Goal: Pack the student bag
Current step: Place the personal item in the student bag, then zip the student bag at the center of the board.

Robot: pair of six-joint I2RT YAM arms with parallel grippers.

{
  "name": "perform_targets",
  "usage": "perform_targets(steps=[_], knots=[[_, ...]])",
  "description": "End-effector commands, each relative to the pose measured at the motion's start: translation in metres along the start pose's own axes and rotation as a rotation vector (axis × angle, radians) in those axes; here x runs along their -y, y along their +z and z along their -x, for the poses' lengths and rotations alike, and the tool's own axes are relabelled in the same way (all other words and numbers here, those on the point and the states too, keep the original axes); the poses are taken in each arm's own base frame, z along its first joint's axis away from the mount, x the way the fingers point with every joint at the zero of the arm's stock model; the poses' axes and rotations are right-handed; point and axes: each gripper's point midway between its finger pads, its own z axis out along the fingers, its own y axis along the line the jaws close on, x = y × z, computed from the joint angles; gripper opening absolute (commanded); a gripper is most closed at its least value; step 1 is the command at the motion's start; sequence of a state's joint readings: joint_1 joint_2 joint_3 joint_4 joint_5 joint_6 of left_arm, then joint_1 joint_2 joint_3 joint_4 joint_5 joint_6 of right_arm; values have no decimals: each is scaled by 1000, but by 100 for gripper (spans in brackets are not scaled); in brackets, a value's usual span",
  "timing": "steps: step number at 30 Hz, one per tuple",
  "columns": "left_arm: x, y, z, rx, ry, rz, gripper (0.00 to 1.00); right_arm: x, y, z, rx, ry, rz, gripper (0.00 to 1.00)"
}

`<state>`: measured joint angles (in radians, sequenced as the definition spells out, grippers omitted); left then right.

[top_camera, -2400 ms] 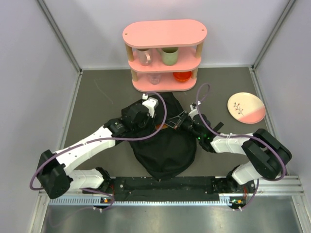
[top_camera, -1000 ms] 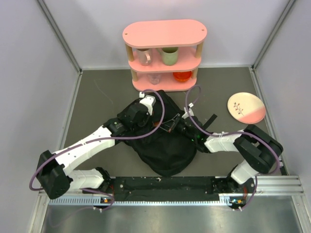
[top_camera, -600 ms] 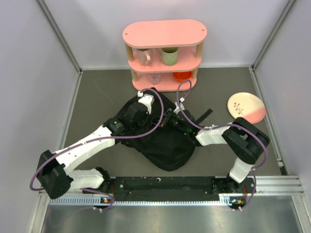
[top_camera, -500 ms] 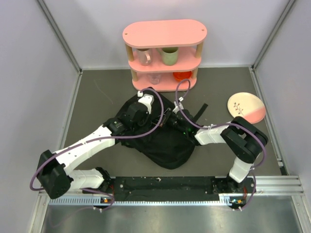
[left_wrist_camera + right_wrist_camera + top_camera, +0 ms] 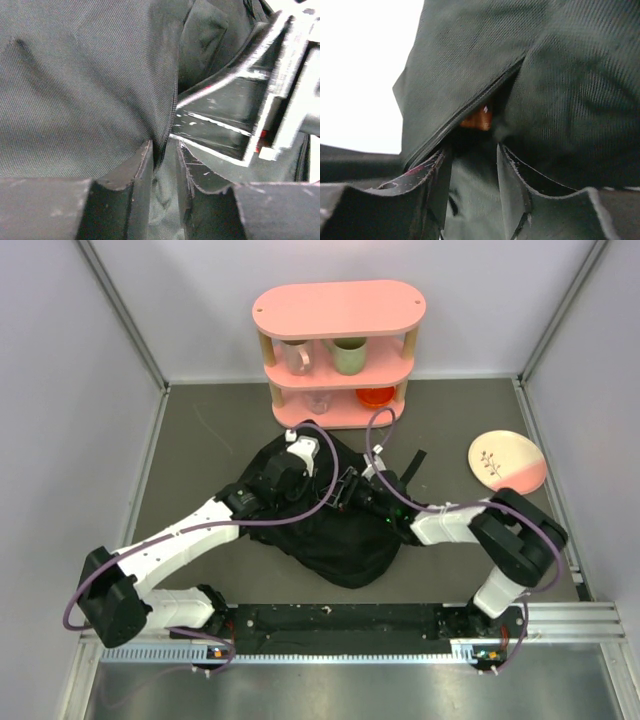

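Observation:
The student bag (image 5: pixel 340 540), a large soft black backpack, lies in the middle of the table in the top view. Both grippers meet at its upper end. My left gripper (image 5: pixel 305 475) (image 5: pixel 164 150) has its jaws a little apart, and the bag's zipper edge (image 5: pixel 167 110) runs down into the gap. Beside it to the right, my right gripper (image 5: pixel 346 490) (image 5: pixel 472 155) stands open at the bag's slit-like opening, with black fabric (image 5: pixel 470 200) behind the gap. A small orange-brown thing (image 5: pixel 479 118) shows inside that opening.
A pink three-tier shelf (image 5: pixel 338 310) with mugs and an orange bowl stands just behind the bag. A pink and cream plate (image 5: pixel 507 461) lies at the right. One black bag strap (image 5: pixel 412 462) trails to the right. Grey walls close in both sides.
Both grippers were shut on the bag's fabric and now have their jaws parted. The right gripper has moved down and left along the bag's top. The strap has shifted with it.

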<state>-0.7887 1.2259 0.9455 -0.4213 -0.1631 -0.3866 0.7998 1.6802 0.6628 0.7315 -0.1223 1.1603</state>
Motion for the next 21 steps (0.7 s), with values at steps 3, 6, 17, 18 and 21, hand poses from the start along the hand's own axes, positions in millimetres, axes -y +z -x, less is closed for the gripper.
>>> perform_targets(steps=[3,6,17,18,21], knots=[[8,-10,4,33,-40,-35,41,-4,-45,6,7,-149,-49,48],[3,-19,4,40,-61,-15,45,13,-67,12,20,-186,-190,48],[-2,-41,-9,111,-109,-67,66,16,-92,68,103,-244,-371,51],[2,-39,-11,108,-94,-96,66,13,-90,69,99,-246,-365,51],[13,-30,-4,129,-38,-150,66,6,-82,68,73,-241,-346,51]])
